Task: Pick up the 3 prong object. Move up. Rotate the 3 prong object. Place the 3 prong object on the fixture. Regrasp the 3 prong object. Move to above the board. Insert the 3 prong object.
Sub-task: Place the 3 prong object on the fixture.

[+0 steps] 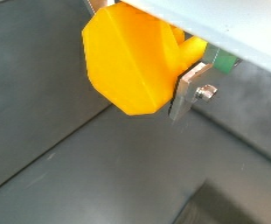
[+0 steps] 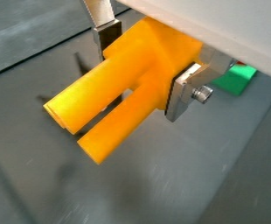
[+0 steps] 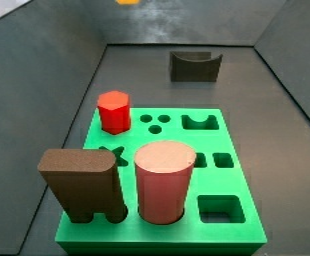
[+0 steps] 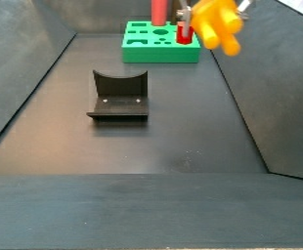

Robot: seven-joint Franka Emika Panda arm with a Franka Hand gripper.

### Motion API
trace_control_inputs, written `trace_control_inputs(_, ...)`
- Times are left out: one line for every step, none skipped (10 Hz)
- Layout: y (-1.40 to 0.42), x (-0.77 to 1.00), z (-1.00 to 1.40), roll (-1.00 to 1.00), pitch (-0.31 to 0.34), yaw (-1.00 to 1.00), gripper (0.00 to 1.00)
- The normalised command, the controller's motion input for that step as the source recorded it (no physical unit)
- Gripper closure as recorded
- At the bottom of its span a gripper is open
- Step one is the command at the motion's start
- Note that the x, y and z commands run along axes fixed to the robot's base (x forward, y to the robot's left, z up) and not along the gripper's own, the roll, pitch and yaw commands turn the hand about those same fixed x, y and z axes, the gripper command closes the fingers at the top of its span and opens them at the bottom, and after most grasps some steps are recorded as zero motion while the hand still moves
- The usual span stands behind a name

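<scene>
My gripper (image 2: 146,70) is shut on the yellow-orange 3 prong object (image 2: 114,101), its silver fingers (image 2: 186,93) pressing on either side of the block. The prongs stick out away from the fingers. In a wrist view the object's flat end (image 1: 126,61) fills the space between the jaws. In a side view the object (image 4: 217,24) hangs high in the air, near the green board (image 4: 161,46) and far above the floor. The dark fixture (image 4: 117,96) with its U-shaped notch stands on the floor nearer the camera, and also shows in a side view (image 3: 194,65). The board (image 3: 225,235) has three small round holes (image 3: 155,122).
On the board stand a red hexagonal peg (image 3: 114,110), a big brown block (image 3: 78,185) and a pink cylinder (image 3: 165,180). Grey sloping walls (image 4: 265,98) enclose the dark floor (image 4: 154,146).
</scene>
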Motion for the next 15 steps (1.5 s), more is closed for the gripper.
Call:
trace_control_inputs(-0.51, 1.0, -0.12, -0.31, -0.051, 0.01, 1.0)
trace_control_inputs(-0.41, 1.0, -0.1, -0.23, -0.033, 0.01, 1.0)
trace_control_inputs(-0.38, 1.0, -0.1, -0.18, -0.021, 0.0, 1.0)
trace_control_inputs(-0.31, 1.0, -0.09, -0.12, -0.01, 0.01, 1.0)
trace_control_inputs(-0.28, 1.0, -0.08, -0.11, -0.005, 0.02, 1.0)
trace_control_inputs(-0.23, 1.0, -0.07, -0.08, 0.004, 0.02, 1.0)
trace_control_inputs(-0.2, 1.0, -0.07, -0.07, 0.01, 0.02, 1.0)
trace_control_inputs(-0.14, 1.0, -0.06, -0.05, 0.025, 0.02, 1.0)
trace_control_inputs(-0.1, 0.92, -0.05, -0.05, 0.033, 0.02, 1.0)
trace_control_inputs(-0.05, 0.76, -0.03, -0.03, 0.049, 0.02, 1.0)
trace_control_inputs(-0.04, 0.65, -0.02, -0.02, 0.063, 0.02, 1.0)
trace_control_inputs(-0.02, 0.5, -0.01, -0.01, 0.083, 0.03, 1.0)
trace_control_inputs(-0.02, 0.44, -0.01, -0.01, 0.093, 0.03, 1.0)
trace_control_inputs(0.46, 0.86, 0.23, -1.0, 0.068, 0.04, 1.0)
trace_control_inputs(0.45, 0.76, 0.23, -1.0, 0.077, 0.03, 1.0)
